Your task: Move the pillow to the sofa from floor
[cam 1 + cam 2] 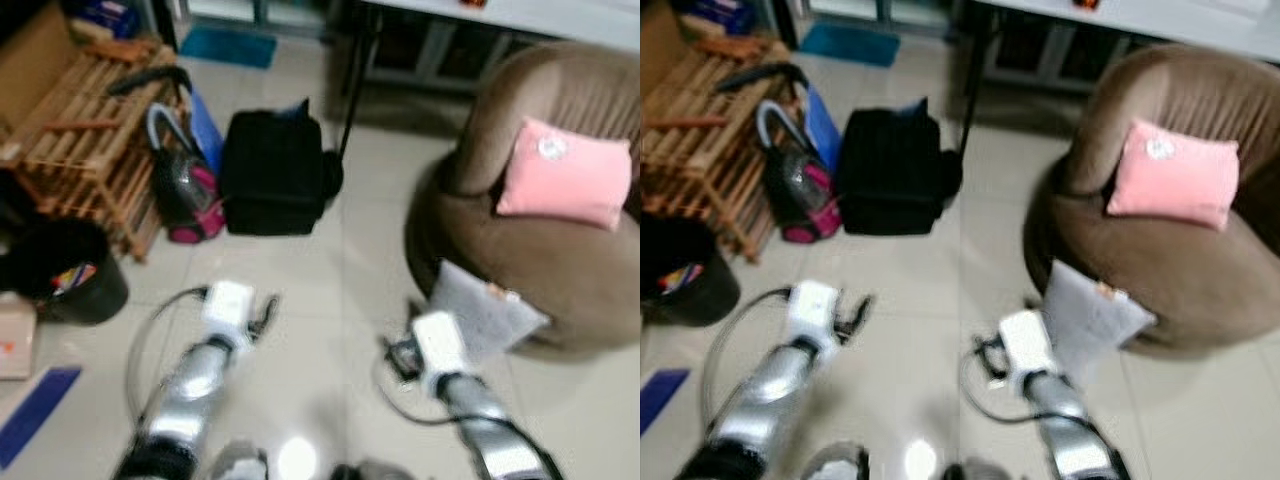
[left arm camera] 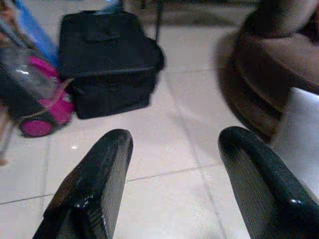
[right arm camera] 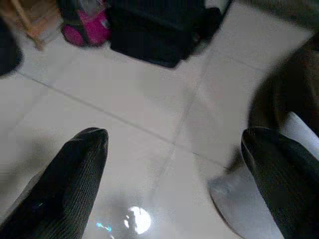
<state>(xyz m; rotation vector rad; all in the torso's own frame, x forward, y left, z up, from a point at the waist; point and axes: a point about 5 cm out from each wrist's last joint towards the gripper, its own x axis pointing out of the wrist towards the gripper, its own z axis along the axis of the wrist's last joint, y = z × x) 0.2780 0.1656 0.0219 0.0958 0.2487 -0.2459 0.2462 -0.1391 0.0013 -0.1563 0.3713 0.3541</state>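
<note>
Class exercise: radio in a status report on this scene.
Both grippers open: left gripper, right gripper. Grey pillow on floor, leaning against sofa. Pink pillow already on sofa.

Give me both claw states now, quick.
Left claw: open, empty, above the tiled floor.
Right claw: open, empty, close to the grey pillow leaning against the brown sofa.

I saw open tile floor ahead of both grippers, a free lane toward the grey pillow leaning against the brown sofa. A black bag and a pink vacuum blocked the left side. A pink cushion took up part of the sofa's seat.
</note>
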